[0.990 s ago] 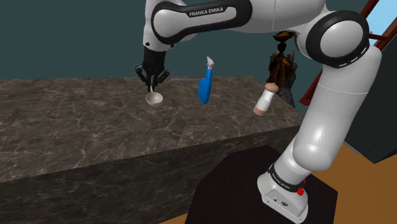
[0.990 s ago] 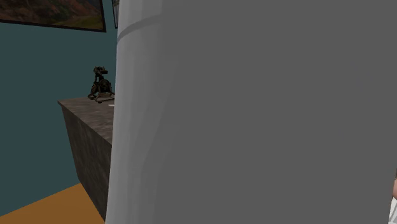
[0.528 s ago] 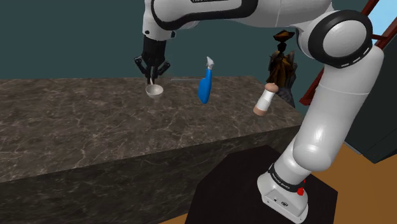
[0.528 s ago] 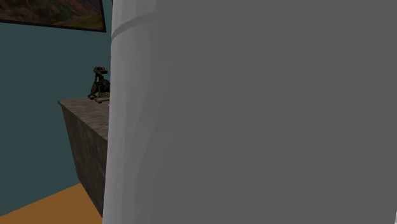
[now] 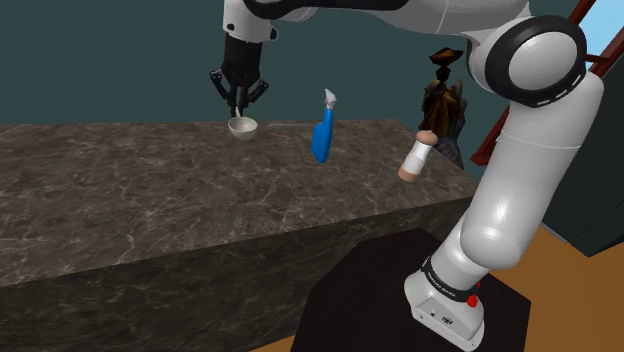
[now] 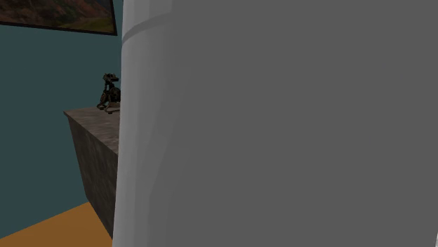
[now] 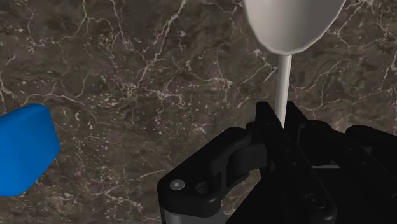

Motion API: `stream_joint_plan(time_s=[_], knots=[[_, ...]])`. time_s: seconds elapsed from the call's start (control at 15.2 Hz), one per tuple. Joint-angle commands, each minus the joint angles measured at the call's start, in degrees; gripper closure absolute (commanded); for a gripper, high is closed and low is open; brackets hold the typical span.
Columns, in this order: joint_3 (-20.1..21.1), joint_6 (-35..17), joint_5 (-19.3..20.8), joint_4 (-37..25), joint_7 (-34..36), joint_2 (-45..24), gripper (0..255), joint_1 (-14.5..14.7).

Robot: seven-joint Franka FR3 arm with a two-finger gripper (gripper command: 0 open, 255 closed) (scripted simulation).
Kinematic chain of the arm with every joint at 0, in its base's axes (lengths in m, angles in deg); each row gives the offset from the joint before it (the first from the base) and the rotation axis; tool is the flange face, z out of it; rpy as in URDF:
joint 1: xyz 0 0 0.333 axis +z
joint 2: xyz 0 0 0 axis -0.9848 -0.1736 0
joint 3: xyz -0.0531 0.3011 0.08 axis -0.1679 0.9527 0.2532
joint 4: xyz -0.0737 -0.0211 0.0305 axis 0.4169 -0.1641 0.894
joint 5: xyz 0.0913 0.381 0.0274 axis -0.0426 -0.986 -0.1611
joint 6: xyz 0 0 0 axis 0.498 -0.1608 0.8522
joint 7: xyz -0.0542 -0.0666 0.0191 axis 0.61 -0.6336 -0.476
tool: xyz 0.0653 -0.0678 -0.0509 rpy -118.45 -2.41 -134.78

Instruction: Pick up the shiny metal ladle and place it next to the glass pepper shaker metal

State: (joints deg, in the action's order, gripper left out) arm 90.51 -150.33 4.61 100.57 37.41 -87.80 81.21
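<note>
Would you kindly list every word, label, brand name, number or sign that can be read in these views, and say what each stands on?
None can be read.
The white arm shows no lettering.
The blue spray bottle and the ladle are unmarked.
The shaker has a white band, too small to tell any print.
The framed picture carries no words.

The pale white ladle (image 5: 242, 126) hangs bowl-down above the counter (image 5: 150, 200), its thin handle (image 7: 284, 83) clasped in the jaws. The pepper shaker (image 5: 414, 160), white over tan, stands tilted at the counter's end on the shoulder view's right, well apart.
</note>
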Motion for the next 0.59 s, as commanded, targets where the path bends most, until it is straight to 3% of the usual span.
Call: stream_joint_plan(time_s=[0.0, 0.53], knots=[[0.01, 1.72, 0.12, -1.96, 0.10, -0.28, 255, 0.08], [0.15, 8.07, 0.69, -9.54, 0.78, -1.56, 255, 0.66]])
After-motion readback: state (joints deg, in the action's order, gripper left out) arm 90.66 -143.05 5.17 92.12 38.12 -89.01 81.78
